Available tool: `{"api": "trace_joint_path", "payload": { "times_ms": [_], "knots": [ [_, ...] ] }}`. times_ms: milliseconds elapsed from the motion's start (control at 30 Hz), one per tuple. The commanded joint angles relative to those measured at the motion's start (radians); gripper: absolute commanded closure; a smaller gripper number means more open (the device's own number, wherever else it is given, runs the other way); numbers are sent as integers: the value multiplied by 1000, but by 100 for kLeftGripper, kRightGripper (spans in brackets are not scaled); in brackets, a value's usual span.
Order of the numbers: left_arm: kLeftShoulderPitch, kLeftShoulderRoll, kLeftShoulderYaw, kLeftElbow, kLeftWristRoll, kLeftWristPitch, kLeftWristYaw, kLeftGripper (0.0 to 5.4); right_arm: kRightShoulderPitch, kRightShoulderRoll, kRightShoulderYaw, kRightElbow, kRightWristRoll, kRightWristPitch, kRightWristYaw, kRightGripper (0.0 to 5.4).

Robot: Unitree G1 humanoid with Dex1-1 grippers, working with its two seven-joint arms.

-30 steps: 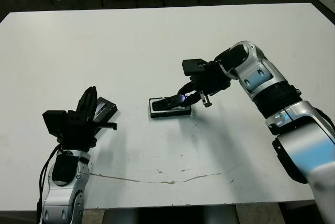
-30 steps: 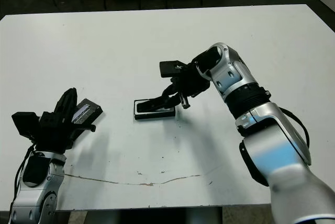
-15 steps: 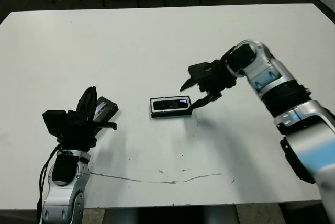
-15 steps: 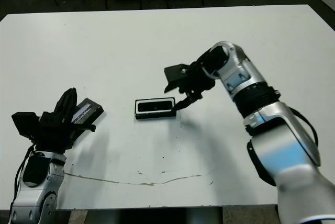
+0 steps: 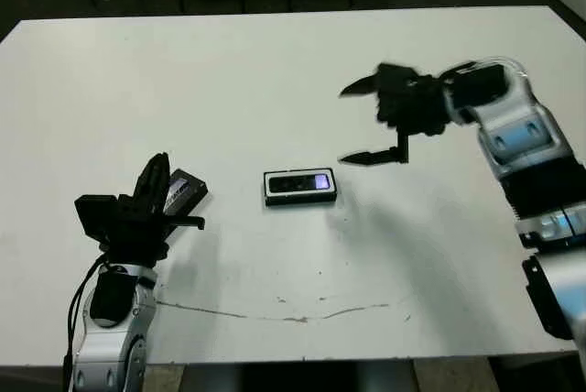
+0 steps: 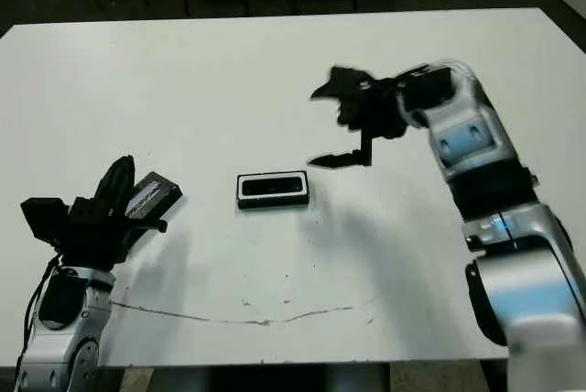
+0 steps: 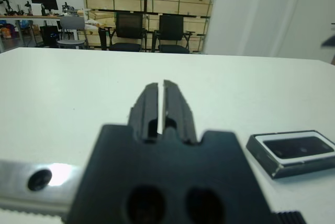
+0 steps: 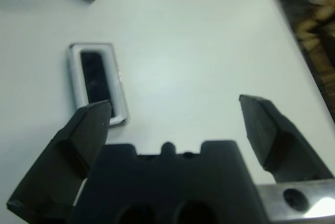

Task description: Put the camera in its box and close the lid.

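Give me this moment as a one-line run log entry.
camera: lying in box | lid: off, on table by left tool | right tool: open, empty, raised right of box | next: fit lid

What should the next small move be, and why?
Probably reach the left gripper toward the lid and pick it up. The camera already lies in the box, the right gripper hangs open and clear of it, and the lid lies on the table beside the left gripper.

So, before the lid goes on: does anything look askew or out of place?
Nothing stands out. The camera lies flat inside the box, level with its white lining. The lid rests on the table beside the left pincer. The right pincer is open above the table.
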Motion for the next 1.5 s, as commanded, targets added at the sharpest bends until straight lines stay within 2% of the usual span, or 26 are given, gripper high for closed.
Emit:
{"api": "trace_joint_path", "payload": {
  "times_ms": [33, 233, 333, 467, 600, 700, 833, 1000, 1100, 1267, 1500],
  "knots": [
    [28, 18, 12, -28, -2, 12, -7, 540, 147, 14, -82, -161, 38, 64, -143, 16],
    [75, 49, 39, -99, -42, -5, -60, 540, 392, 36, -200, -433, 136, 144, -317, 109],
    [109, 71, 54, -161, -39, -9, -73, 540, 512, 49, -251, -534, 172, 116, -383, 167],
    [150, 108, 82, -253, -59, 28, -95, 540, 604, 77, -299, -569, 258, 79, -415, 241],
    [170, 200, 147, -325, -116, 76, -166, 540, 654, 74, -301, -575, 267, 14, -435, 316],
    [165, 289, 221, -361, -168, 142, -212, 530, 664, 76, -299, -588, 271, 12, -467, 371],
    [139, 385, 291, -354, -250, 233, -265, 476, 667, 79, -297, -591, 283, 11, -494, 443],
    [85, 484, 289, -249, -317, 285, -399, 384, 666, 70, -285, -588, 279, 0, -505, 535],
    [22, 514, 253, -101, -381, 293, -541, 329, 666, 75, -284, -576, 280, -22, -510, 540],
    [-71, 535, 181, 82, -396, 313, -682, 236, 669, 71, -277, -567, 283, -43, -508, 540],
    [-104, 483, 141, 124, -419, 427, -634, 106, 668, 71, -269, -539, 285, -84, -501, 540]
  ]
}}
